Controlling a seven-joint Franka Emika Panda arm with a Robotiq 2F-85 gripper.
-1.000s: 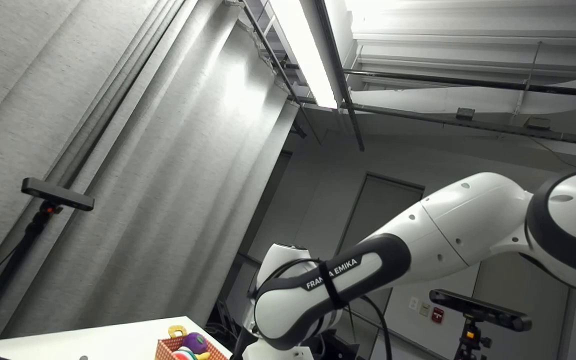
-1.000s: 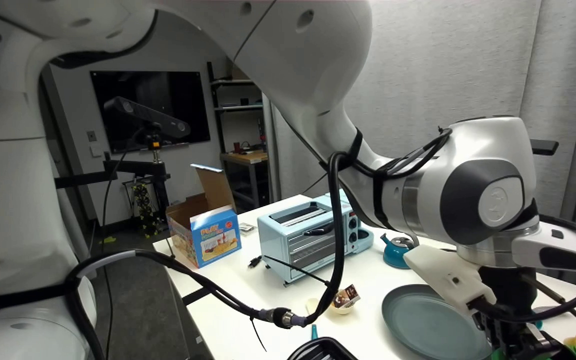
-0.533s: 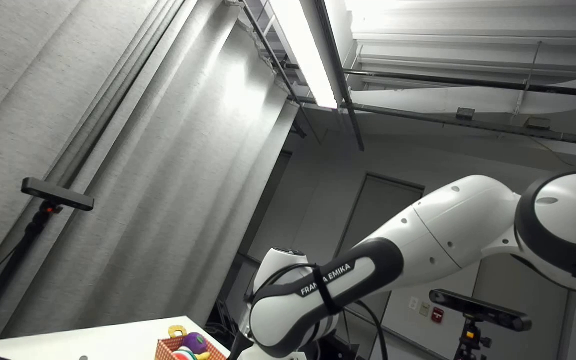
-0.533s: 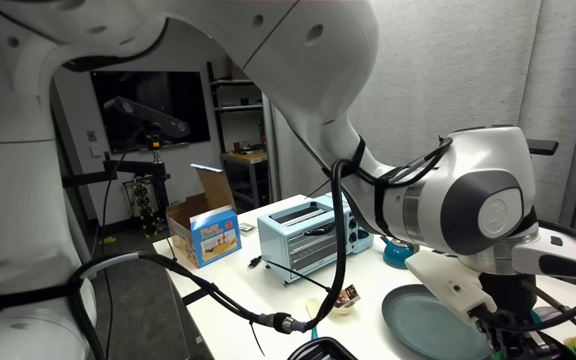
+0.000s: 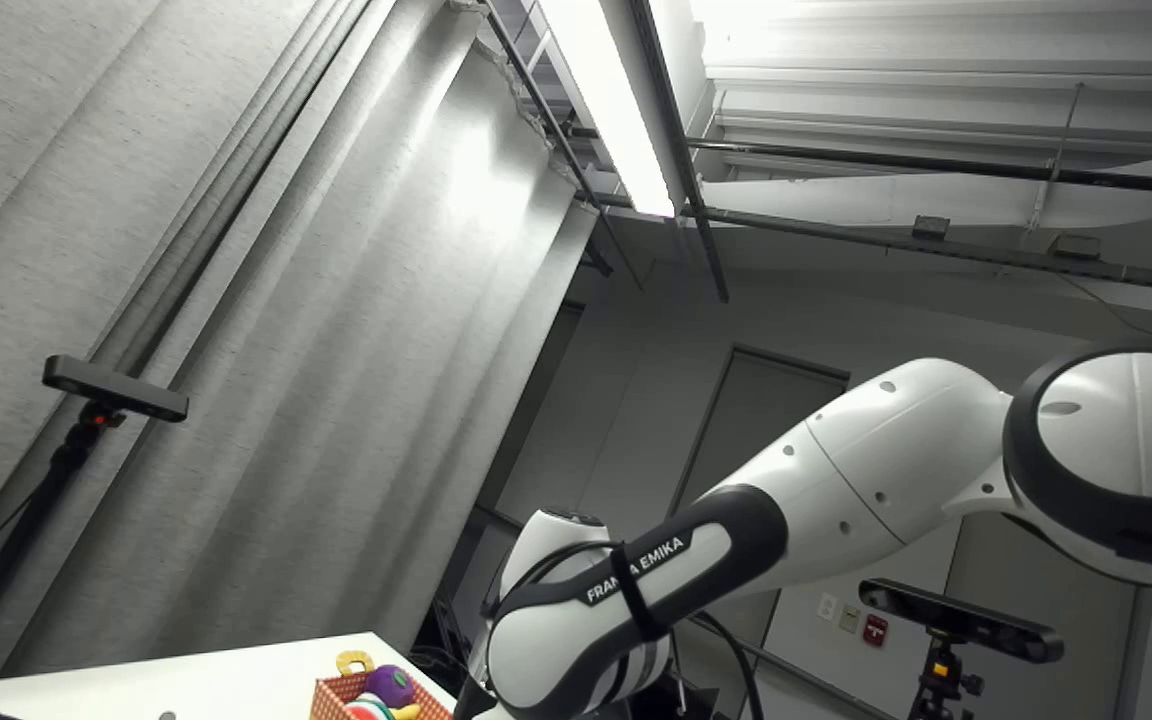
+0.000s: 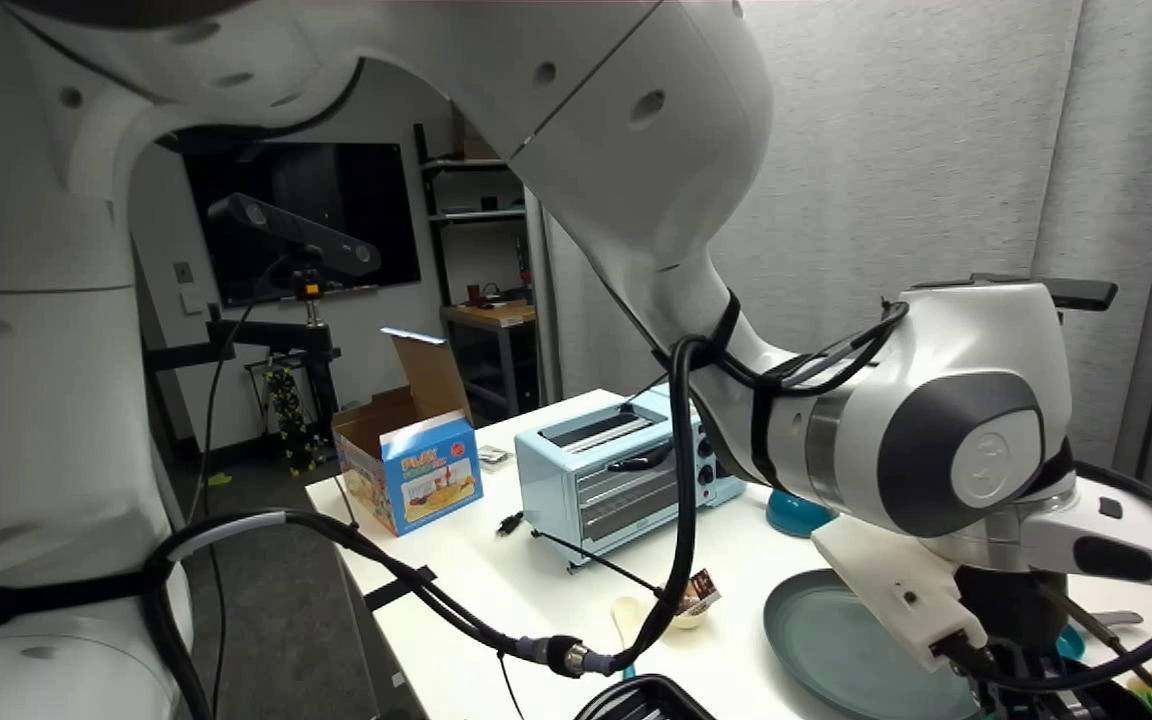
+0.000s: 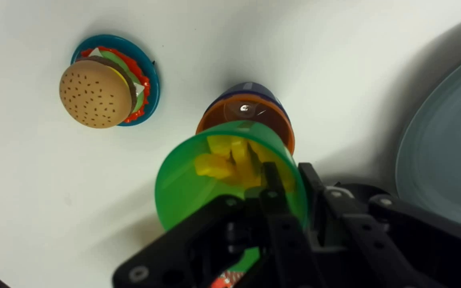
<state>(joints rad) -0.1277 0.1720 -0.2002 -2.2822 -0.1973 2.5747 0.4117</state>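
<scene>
One green cup [image 7: 182, 192] clamped in the gripper [image 7: 289, 172] by its wall, one finger inside, the other outside. Yellow pieces [image 7: 216, 166] in it. Wrist view: it overlaps an orange-lined cup [image 7: 228, 112]; can't tell if they touch. Toy burger [image 7: 96, 94] on a teal dish [image 7: 154, 88] to one side, grey-green plate [image 7: 450, 140] on the opposite side, both on the white counter [image 7: 34, 180]. In an exterior view, toaster oven [image 6: 606, 480] and opened box [image 6: 431, 475] on the same counter.

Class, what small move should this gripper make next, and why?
I would probably nudge the green cup gently toward the orange cup, without tipping it: in the wrist view, the gripper has the green cup's wall between its fingers, yellow pieces lie inside, and it covers only part of the orange cup's mouth.
</scene>
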